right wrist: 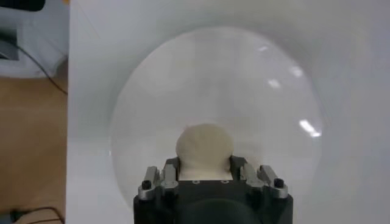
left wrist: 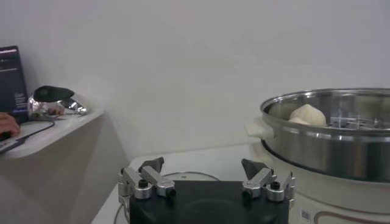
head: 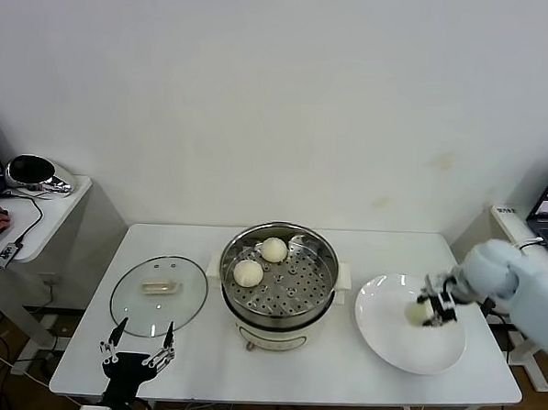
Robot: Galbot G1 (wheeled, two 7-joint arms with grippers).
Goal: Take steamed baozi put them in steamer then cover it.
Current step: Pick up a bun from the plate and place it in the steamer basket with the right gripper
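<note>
Partly hidden, one baozi [right wrist: 204, 146] sits clamped in the right hand [right wrist: 206, 173]; left hand [head: 138, 347] spread apart, idle

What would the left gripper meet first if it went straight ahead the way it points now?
Probably the wall behind the table: the left gripper, jaws open, sits at the near table edge aimed over the glass lid. The way looks free to the wall; depth is unclear.

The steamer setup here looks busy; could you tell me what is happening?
The right gripper is closed around a baozi on the white plate. Two baozi already sit in the open steamer. The cover lies on the table beside it, and the left gripper waits open near the table's front edge.
</note>
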